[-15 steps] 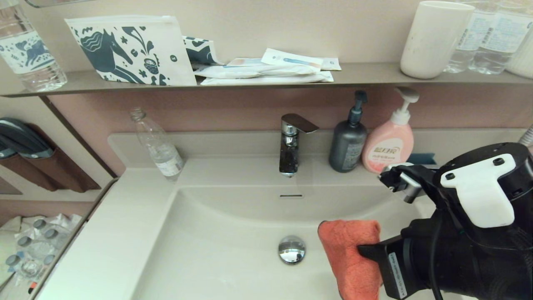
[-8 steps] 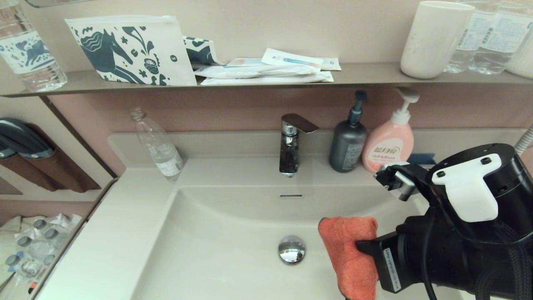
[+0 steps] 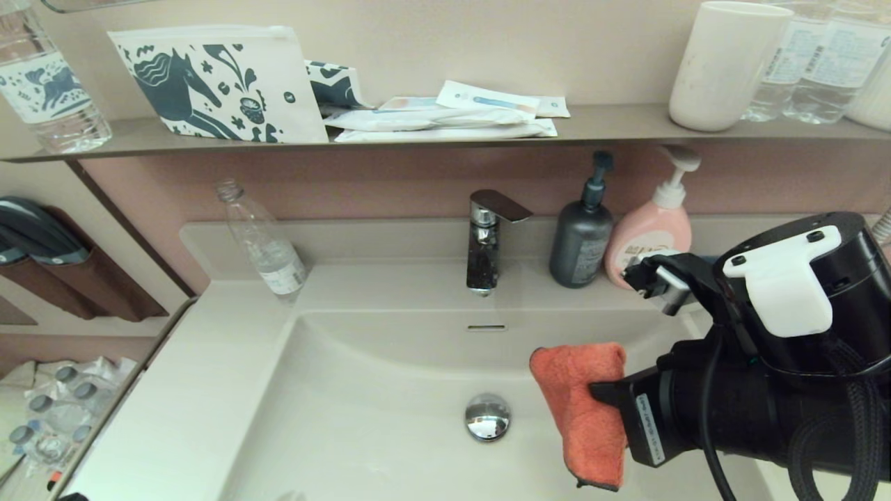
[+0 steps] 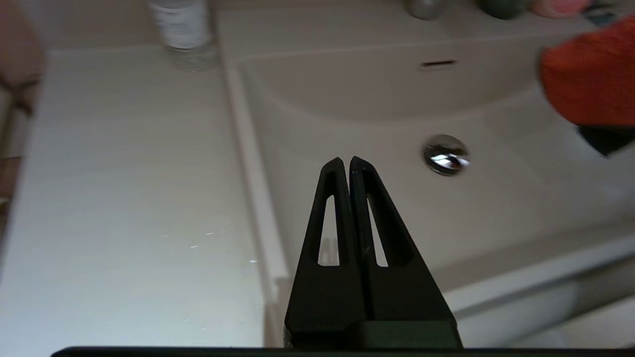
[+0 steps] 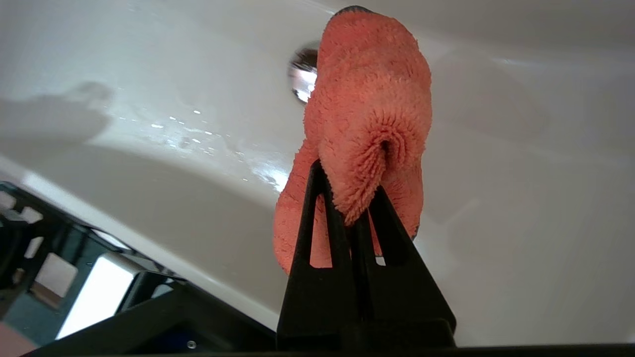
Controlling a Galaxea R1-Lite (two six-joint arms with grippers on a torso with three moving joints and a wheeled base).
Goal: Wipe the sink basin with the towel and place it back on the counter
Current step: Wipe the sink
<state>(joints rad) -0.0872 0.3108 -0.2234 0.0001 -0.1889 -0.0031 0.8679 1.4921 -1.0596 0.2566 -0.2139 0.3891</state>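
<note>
A bathroom vanity: off-white surface [image 3: 230, 327] around the sink basin [image 3: 376, 390]. The right claw [image 5: 353, 198] is clamped on a bunched fold of the towel [image 3: 581, 403], which hangs beside the drain plug [image 3: 487, 416]. It looks light, soft and floppy, best pinched at a thick fold. The left claw [image 4: 347, 166], pressed closed and empty, hovers above the basin's left rim.

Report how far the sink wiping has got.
Done: the right gripper is shut on the towel, so the pickup is finished. In hand: the towel hangs inside the sink basin, beside the drain plug; droplets show on the basin in the right wrist view. Left: finishing the wipe and laying the towel back on the counter. The left gripper is shut, over the basin's rim.
</note>
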